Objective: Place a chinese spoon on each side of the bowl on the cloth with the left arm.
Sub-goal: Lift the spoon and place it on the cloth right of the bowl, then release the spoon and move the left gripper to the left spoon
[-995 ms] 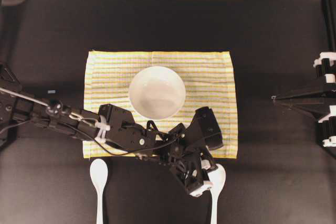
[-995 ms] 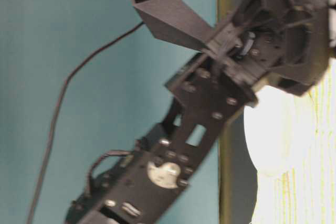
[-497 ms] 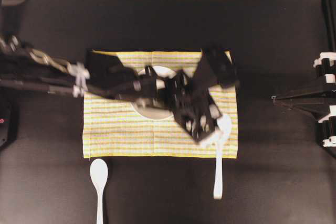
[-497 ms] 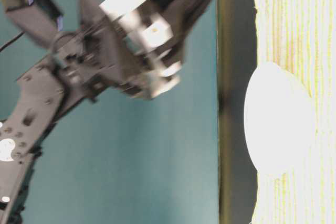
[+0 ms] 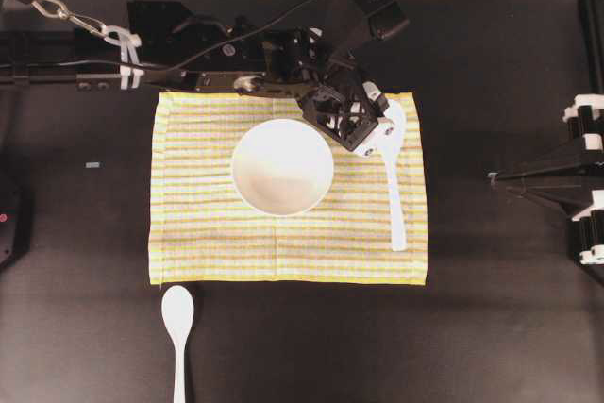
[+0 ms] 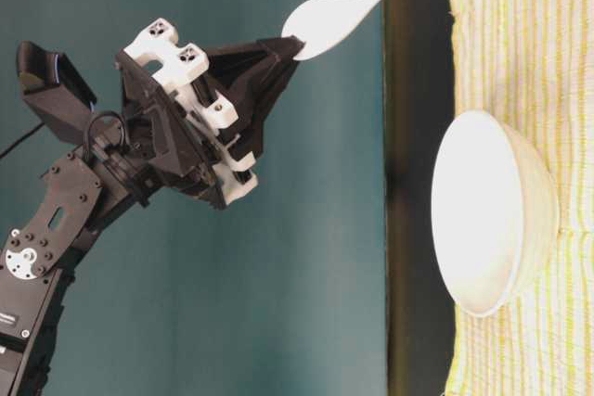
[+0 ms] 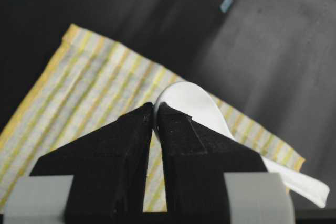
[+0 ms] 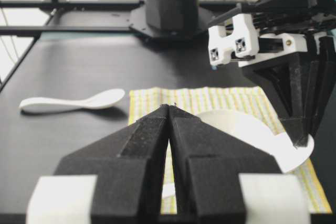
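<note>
A glossy white chinese spoon [image 5: 174, 320] is seen nearest, on the dark matte table [image 5: 491, 73] just off the cloth [image 5: 198, 243], a woven mat striped yellow and pale. A round, smooth white bowl [image 5: 282, 166] sits mid-cloth. Beyond it, a second spoon [image 5: 394, 186] is pinched at its scoop by the closed left gripper [image 5: 376, 135]. The right gripper [image 8: 170, 109] is closed on nothing.

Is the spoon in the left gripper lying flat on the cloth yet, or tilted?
Tilted: the left gripper holds the spoon by its bowl end well above the cloth, handle sloping down.
</note>
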